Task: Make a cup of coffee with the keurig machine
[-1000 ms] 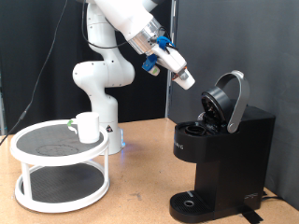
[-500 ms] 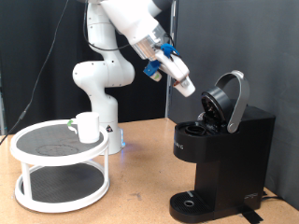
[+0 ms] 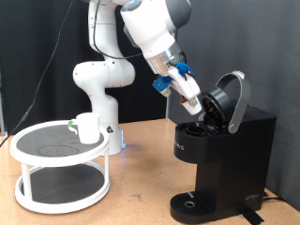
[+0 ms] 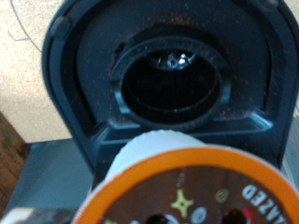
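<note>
The gripper point(image 3: 196, 106) hung at the coffee machine's point(image 3: 225, 155) raised lid point(image 3: 231, 98), pinching a coffee pod point(image 4: 192, 191) above the round chamber point(image 4: 171, 82). The cup point(image 3: 88, 127) sat on the white stand point(image 3: 58, 161), at nine o'clock from the machine.

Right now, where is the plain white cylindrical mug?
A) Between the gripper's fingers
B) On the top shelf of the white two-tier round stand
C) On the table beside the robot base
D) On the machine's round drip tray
B: the plain white cylindrical mug stands on the top shelf of the white two-tier round stand, far from the boxy matte-black coffee maker, whose drip tray is bare.
</note>
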{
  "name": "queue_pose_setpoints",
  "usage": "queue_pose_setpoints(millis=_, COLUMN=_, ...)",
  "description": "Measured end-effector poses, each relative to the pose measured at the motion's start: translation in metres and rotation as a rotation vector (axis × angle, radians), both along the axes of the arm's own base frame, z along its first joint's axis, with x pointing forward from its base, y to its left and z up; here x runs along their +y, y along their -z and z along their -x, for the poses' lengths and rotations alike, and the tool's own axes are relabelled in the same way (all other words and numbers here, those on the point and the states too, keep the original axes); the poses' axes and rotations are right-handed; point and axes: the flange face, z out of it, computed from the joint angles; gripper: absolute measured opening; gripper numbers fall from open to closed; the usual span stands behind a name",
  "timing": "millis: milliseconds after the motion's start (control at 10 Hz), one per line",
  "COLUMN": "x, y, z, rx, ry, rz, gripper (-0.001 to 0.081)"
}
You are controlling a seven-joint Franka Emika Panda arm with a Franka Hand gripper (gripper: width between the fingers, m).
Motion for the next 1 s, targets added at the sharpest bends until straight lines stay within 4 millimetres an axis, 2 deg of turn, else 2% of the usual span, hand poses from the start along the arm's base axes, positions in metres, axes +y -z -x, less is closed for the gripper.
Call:
queue_pose_setpoints(millis=600, x=0.005, y=0.040, z=-0.002, rx=0.038, ry=0.015, rz=0.024, gripper=0.0388)
queue_pose_setpoints(millis=1000, x=0.012, y=0.049, z=-0.001, rx=0.046, ry=0.013, rz=0.021, gripper=0.0388)
